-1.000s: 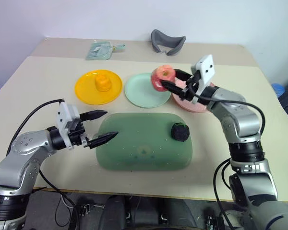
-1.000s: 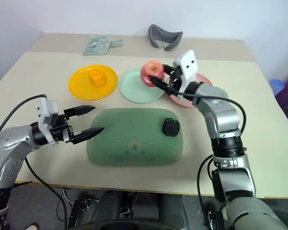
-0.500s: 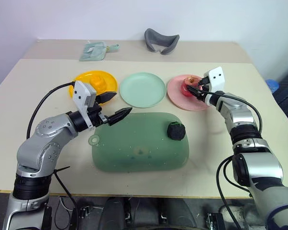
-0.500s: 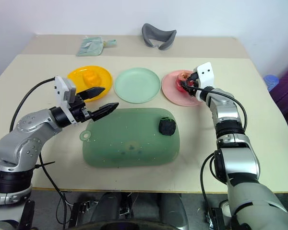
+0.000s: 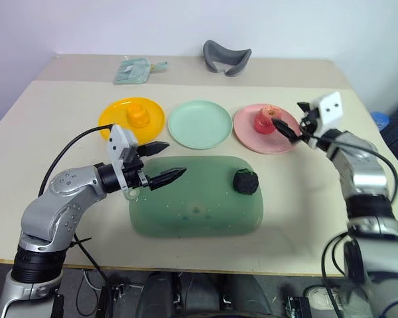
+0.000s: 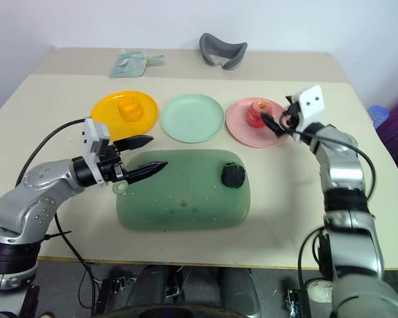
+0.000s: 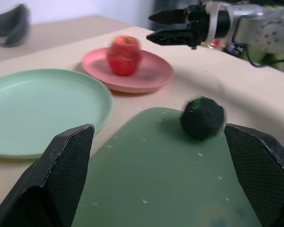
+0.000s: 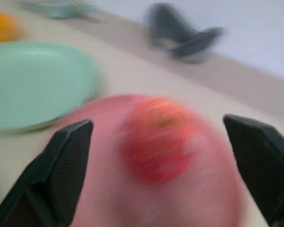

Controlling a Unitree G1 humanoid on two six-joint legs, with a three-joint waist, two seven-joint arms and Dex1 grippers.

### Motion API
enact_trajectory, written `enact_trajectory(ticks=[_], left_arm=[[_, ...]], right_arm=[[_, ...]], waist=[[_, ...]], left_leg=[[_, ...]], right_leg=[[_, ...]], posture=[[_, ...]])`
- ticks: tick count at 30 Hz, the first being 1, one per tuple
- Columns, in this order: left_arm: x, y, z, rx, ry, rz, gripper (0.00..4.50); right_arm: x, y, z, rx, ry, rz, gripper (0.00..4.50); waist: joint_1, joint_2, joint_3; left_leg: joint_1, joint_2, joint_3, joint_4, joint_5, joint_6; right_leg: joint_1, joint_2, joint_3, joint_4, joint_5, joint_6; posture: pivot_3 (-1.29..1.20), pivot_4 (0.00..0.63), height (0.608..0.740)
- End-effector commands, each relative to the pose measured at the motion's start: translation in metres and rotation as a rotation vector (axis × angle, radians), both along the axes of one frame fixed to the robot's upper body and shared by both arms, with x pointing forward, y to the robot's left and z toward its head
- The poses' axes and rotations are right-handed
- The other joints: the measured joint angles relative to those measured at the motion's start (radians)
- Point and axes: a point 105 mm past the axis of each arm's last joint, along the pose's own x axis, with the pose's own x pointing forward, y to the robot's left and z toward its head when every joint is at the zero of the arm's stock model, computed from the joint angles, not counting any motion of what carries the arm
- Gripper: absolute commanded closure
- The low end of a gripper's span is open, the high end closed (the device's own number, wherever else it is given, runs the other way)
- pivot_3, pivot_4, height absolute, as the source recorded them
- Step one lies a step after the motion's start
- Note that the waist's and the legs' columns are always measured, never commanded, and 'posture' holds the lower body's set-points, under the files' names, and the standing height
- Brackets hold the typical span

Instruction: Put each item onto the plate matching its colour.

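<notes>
Three plates sit in a row just behind the dark-green tray [image 5: 196,204], and that tray serves as the landmark for everything else. Behind its left end is the orange-yellow plate [image 5: 115,120], carrying the orange-yellow lump [image 5: 140,116] — matched, so that pair looks done. Over the tray's left edge hovers the left gripper [image 5: 160,161], its two black fingers spread wide and holding nothing; it points across the tray toward the ball, the one item left, but seems only to be waiting. Behind the tray's middle lies the mint green plate [image 5: 199,124], bare. On the tray itself, near its right end, rests the dark green-black ball [image 5: 246,182]: small, bumpy, nearly black with a greenish sheen, and by my judgement the last thing to move, onto the mint plate. Behind the tray's right end is the pink plate [image 5: 278,138], with the pink-red apple [image 5: 265,118] standing upright on it, stem dimple up, skin mottled red and yellowish. Just beyond that plate's right rim, away from the tray, the right gripper [image 5: 297,128] hangs with its fingers parted and clear of the apple — empty, apparently done with it.
</notes>
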Motion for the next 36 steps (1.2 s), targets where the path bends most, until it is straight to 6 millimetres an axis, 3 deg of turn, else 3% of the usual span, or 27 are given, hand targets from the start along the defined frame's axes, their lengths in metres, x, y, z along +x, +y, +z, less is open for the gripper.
enact_trajectory(ticks=[1,5,9,28,31,36], left_arm=[[-0.017,-0.001,0.003,0.01,-0.05,-0.154,0.0],[-0.03,0.004,0.012,-0.029,0.035,-0.301,0.0],[-0.034,0.009,0.01,0.057,0.045,-0.38,0.0],[-0.035,0.012,0.009,0.065,0.028,-0.342,0.0],[-0.036,0.013,0.009,0.064,0.024,-0.327,0.0],[-0.037,0.013,0.008,0.06,0.022,-0.31,0.0]], right_arm=[[-0.032,0.016,0.004,0.047,0.038,0.109,0.03],[-0.051,0.026,-0.011,0.059,0.106,0.14,0.03],[-0.057,0.035,-0.024,0.078,0.153,0.161,0.03],[-0.072,0.07,-0.039,0.124,0.289,0.327,0.03],[-0.074,0.074,-0.041,0.123,0.299,0.35,0.81],[-0.075,0.077,-0.041,0.119,0.295,0.361,3.18]], waist=[[0.002,0.0,0.0],[0.002,0.0,0.0],[0.006,0.0,0.0],[0.007,0.0,0.0],[0.007,0.0,0.0],[0.007,0.0,0.0]], left_leg=[[0.0,0.0,0.0,0.0,0.0,0.0],[0.0,0.0,0.001,0.002,0.0,0.0],[0.0,0.0,0.0,0.001,0.0,0.0],[0.0,-0.001,-0.001,0.002,0.0,0.001],[0.0,-0.001,-0.001,0.002,0.0,0.001],[0.0,-0.001,-0.001,0.002,0.0,0.001]], right_leg=[[0.0,0.0,0.0,0.0,0.0,0.0],[0.0,0.0,0.0,0.001,0.0,0.0],[0.0,0.0,0.0,0.0,0.0,0.0],[0.0,0.0,0.0,0.0,0.0,0.0],[0.0,0.0,0.0,0.0,0.0,0.0],[0.0,0.0,0.0,0.0,0.0,0.0]], posture=[[0.0,0.15,0.74],[0.0,0.15,0.74],[0.0,0.15,0.74],[0.0,0.15,0.74],[0.0,0.15,0.74],[0.0,0.15,0.74]])
